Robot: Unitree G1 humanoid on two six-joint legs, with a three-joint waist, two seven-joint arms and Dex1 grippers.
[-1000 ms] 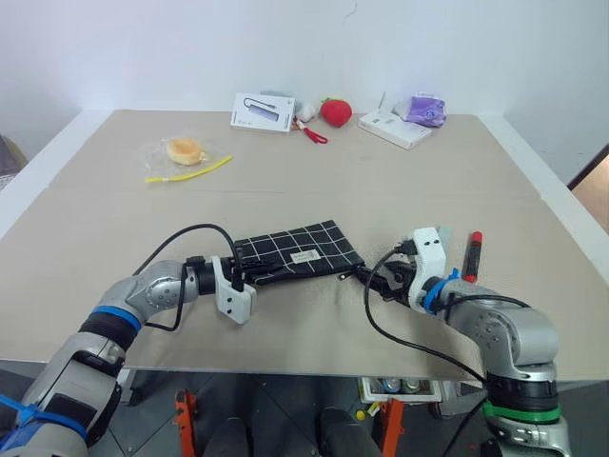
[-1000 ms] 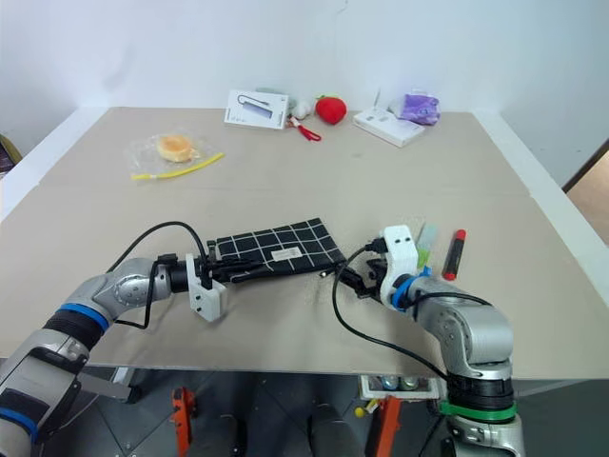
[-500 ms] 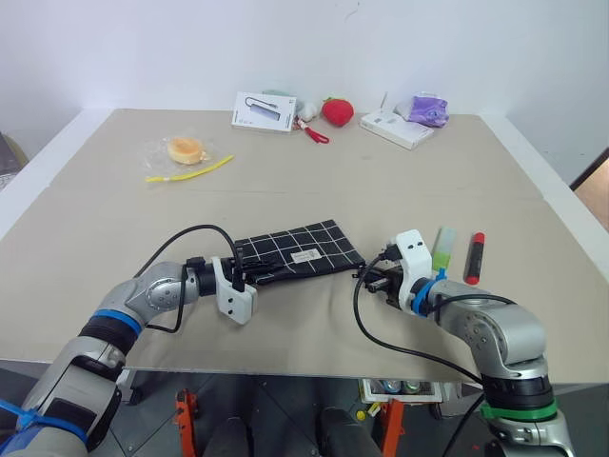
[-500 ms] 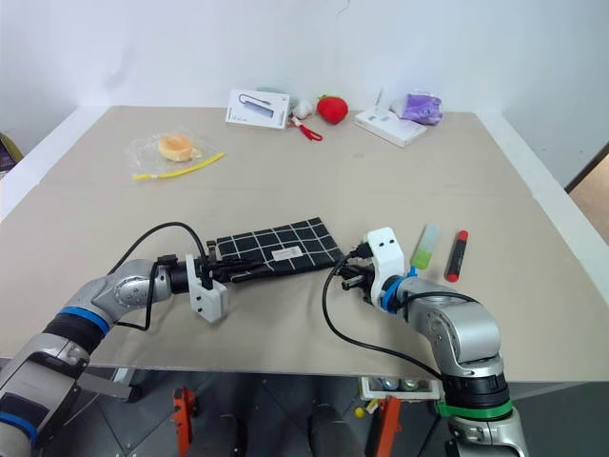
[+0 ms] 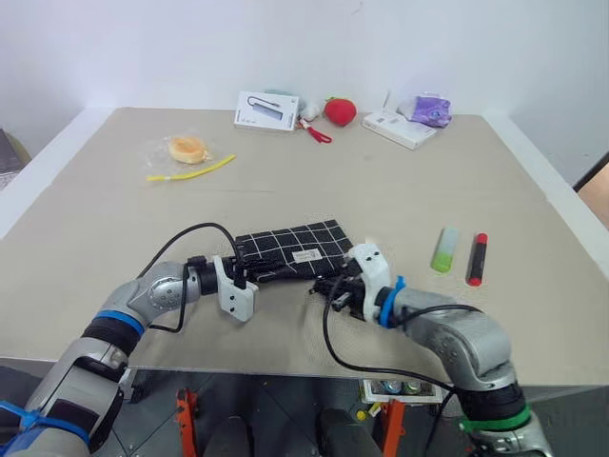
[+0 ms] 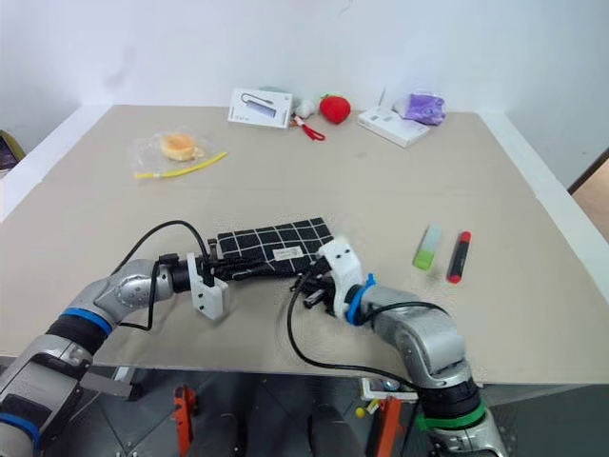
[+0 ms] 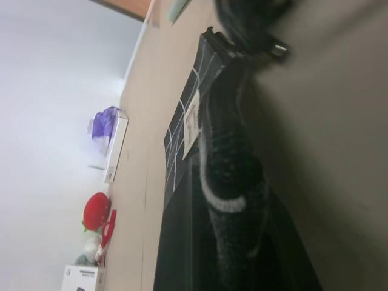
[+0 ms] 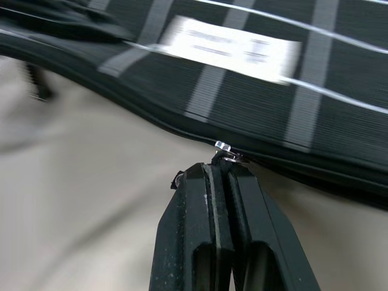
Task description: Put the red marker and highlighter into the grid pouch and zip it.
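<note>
1. The grid pouch [image 5: 297,251] lies flat near the table's [image 5: 381,181] front edge, and it serves as the reference for everything else here. The highlighter [image 5: 444,249] and the red marker [image 5: 475,258] lie side by side on the table, well to the right of the pouch — neither is inside yet.
2. The left gripper [image 5: 249,274] is at the pouch's left end with its fingers pressed together on the fabric, anchoring it.
3. The right gripper [image 8: 217,173] is at the pouch's near long edge, jaws pressed together on the small zipper pull [image 8: 222,148] partway along the zipper line.
4. The step in hand looks like opening the zipper so the pens can go in.
5. To do it well: draw the pull straight along the zipper track, not away from the pouch, or the tiny tab may slip out of the pinch.
6. Hold the left end fixed so the fabric stays taut — a slack pouch would just slide along with the pull.
7. Open it far enough for the chunkier highlighter to pass.
</note>
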